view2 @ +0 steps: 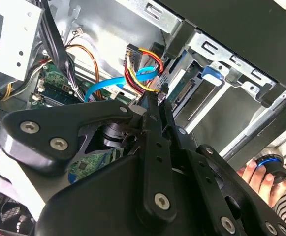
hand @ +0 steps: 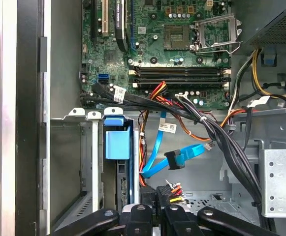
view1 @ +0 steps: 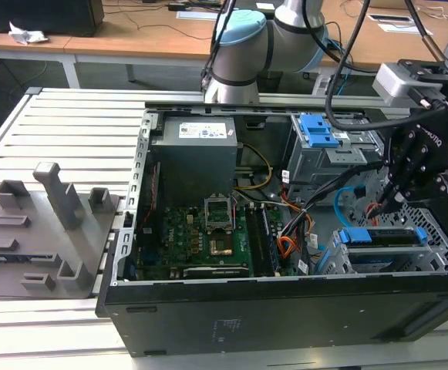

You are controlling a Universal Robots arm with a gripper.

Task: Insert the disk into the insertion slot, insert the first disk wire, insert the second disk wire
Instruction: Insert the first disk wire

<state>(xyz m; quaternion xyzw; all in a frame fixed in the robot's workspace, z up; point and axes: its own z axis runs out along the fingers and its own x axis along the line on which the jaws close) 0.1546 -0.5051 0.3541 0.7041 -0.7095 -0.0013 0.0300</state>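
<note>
The open computer case [view1: 285, 312] lies on its side, so the disk [view1: 382, 236] stands on edge in the insertion slot [view1: 328, 262] — long axis across the exterior view. The gripper [hand: 160, 207], nearly closed, pinches the first disk wire [hand: 166, 191] by its plug beside the disk's connector end — strands trailing toward the motherboard [hand: 182, 49].

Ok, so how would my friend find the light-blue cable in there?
Look inside the open black computer case, beside the blue-framed disk. The light-blue cable curls there, flat and glossy with a dark plug, unlike the red wire bundle nearby.
</note>
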